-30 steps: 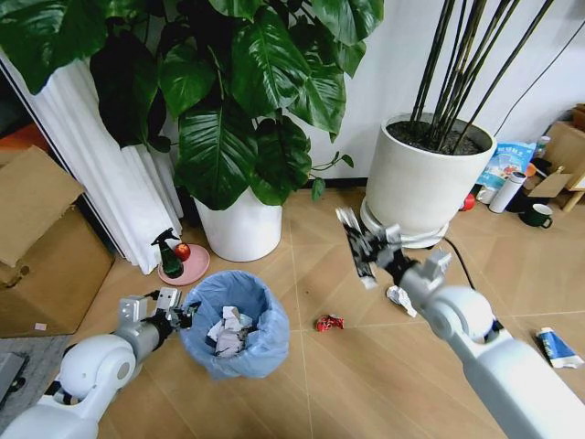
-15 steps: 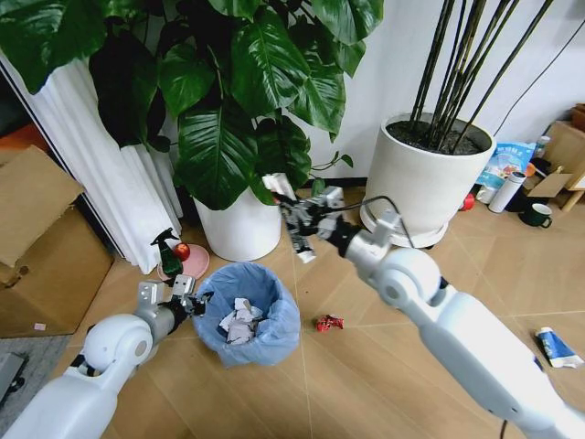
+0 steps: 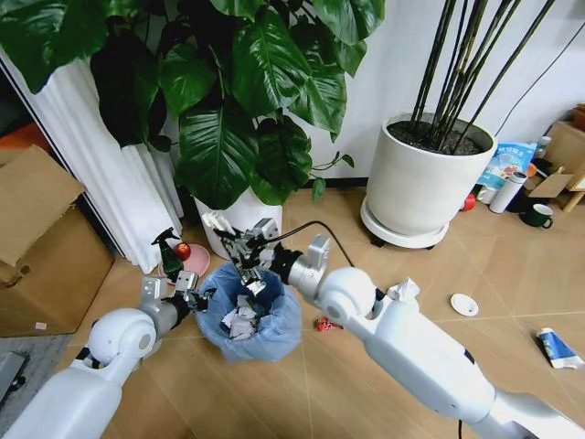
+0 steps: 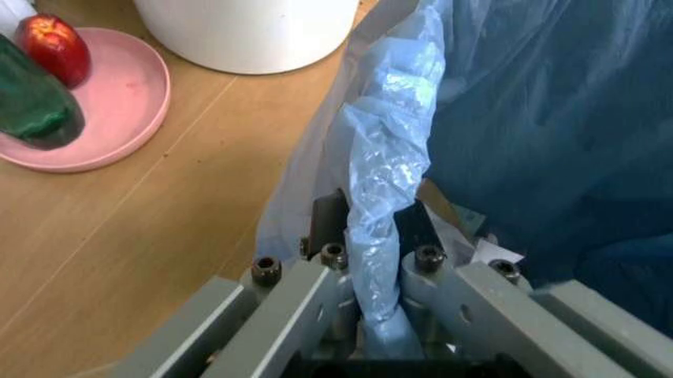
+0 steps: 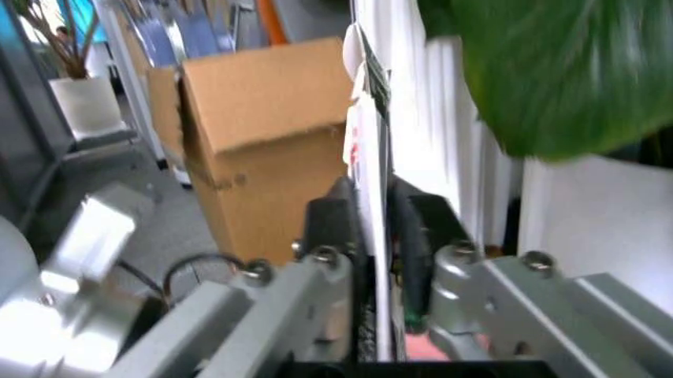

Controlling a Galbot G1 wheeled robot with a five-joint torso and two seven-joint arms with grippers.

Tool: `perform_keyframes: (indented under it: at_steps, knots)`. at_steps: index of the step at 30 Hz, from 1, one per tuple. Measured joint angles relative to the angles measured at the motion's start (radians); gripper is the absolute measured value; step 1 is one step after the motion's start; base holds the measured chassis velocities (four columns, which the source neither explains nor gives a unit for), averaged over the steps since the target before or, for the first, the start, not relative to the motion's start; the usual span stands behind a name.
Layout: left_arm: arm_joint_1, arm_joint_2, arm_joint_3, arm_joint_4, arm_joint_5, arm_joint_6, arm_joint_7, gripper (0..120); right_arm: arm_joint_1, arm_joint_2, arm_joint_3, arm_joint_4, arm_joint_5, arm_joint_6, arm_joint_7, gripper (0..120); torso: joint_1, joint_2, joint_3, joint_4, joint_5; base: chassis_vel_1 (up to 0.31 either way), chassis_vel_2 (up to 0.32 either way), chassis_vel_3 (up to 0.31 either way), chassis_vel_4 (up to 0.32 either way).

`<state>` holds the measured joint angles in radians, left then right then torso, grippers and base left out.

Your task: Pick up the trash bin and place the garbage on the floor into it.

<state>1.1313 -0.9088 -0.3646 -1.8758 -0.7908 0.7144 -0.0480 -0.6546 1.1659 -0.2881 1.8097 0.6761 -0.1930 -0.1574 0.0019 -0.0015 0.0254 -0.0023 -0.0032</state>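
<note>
Above the trash bin [image 3: 245, 322], on the floor before the white planter [image 3: 239, 219], we held our right gripper [image 3: 241, 252] with its fingers pinched on a flat black-white wrapper [image 3: 224, 236]. Our left gripper [image 3: 194, 297] was clamped on the bin's blue bag [image 4: 381, 197] at the rim, beside the pink dish [image 4: 100, 118].

A light-blue crinkly bag lines the trash bin [image 3: 249, 311], holding white crumpled papers [image 3: 239, 320]. Right of it on tan wood floor [image 3: 366, 366] lie a red wrapper [image 3: 326, 323], white disc [image 3: 464, 305] and blue-white packet [image 3: 556, 347].
</note>
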Motion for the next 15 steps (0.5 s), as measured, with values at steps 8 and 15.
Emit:
perform_keyframes:
  at_steps: [8, 15]
  knots:
    - [-0.011, -0.004, 0.004, 0.0, -0.002, -0.001, 0.003, 0, -0.038, -0.008, 0.005, -0.013, -0.033, 0.002, 0.014, 46, 0.0, 0.0, 0.0, -0.0001, 0.0002, 0.0, 0.0, 0.0, 0.0]
    - [-0.008, -0.007, 0.002, -0.002, -0.001, -0.002, 0.004, 0, -0.041, -0.004, 0.022, -0.005, -0.025, 0.002, 0.046, 68, 0.0, 0.0, 0.0, 0.0001, 0.0002, 0.0, 0.0, 0.0, 0.0]
